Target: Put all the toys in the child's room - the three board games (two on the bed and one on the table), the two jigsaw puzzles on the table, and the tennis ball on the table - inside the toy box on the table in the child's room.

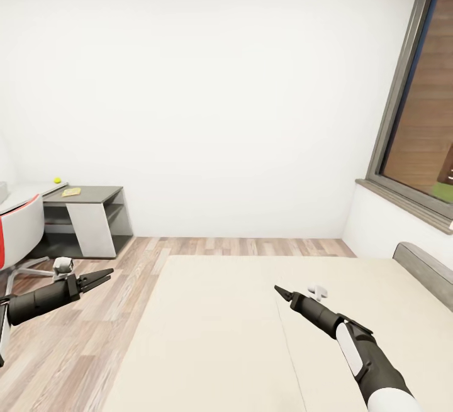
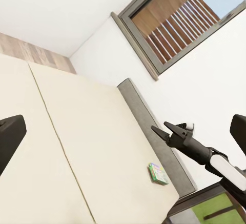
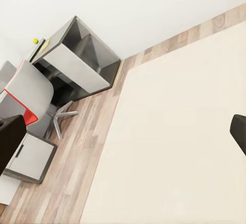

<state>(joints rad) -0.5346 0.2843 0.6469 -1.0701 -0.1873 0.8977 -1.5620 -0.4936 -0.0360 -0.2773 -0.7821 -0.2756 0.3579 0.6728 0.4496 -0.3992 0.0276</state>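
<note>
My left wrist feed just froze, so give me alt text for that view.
A small white-and-green flat card box lies on the wide beige bed, close beside its grey headboard. The right gripper, black with its pointed fingers apart, hovers over the headboard side, below a dark-framed window in the white wall.

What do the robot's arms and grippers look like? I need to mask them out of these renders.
Both arms are matte black, rounded tubes. The right arm has white shell panels along the forearm and a white part near the wrist. Each ends in slim, black, pointed fingers: left gripper, right gripper. No cables or markings are visible.
</note>
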